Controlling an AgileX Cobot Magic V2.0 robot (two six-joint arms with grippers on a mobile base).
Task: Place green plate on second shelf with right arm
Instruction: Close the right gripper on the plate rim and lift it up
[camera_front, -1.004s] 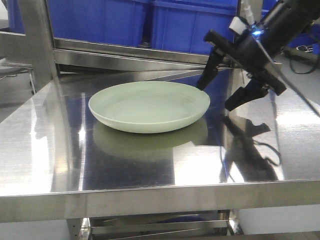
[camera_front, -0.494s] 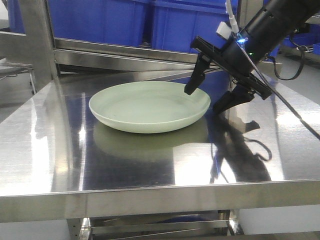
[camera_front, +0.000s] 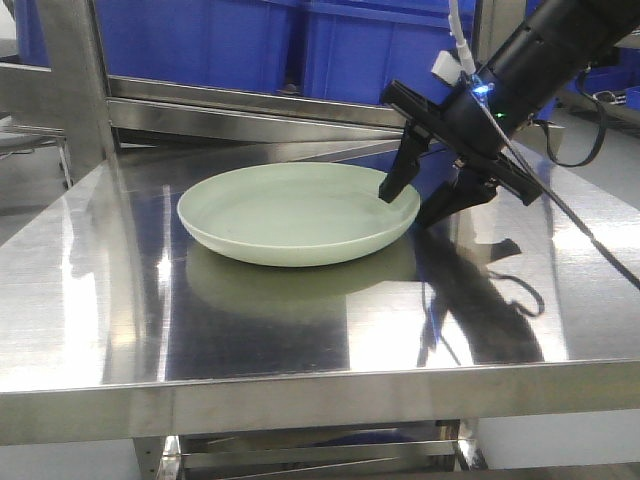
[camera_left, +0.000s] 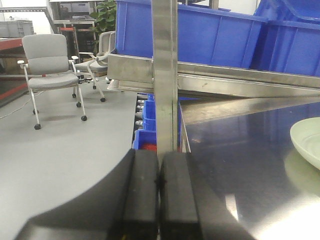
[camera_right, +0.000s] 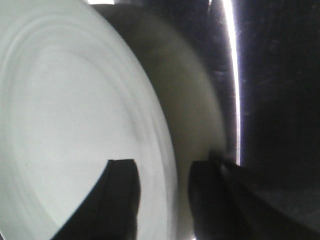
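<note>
Surface: we are seeing a shiny steel worktop with the green plate lying flat on it.
Room: blue bins are sitting behind; office chairs are standing on a grey floor.
Count: we are counting one plate, several bins, two chairs.
Right end effector: open, straddling the plate's right rim.
Left end effector: closed, empty.
Change: the right end effector is sitting lower and closer to the rim than before.

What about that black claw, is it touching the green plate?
Cannot tell. The front view shows the right gripper open astride the rim of the green plate; the right wrist view is too blurred to show contact or a gap.
</note>
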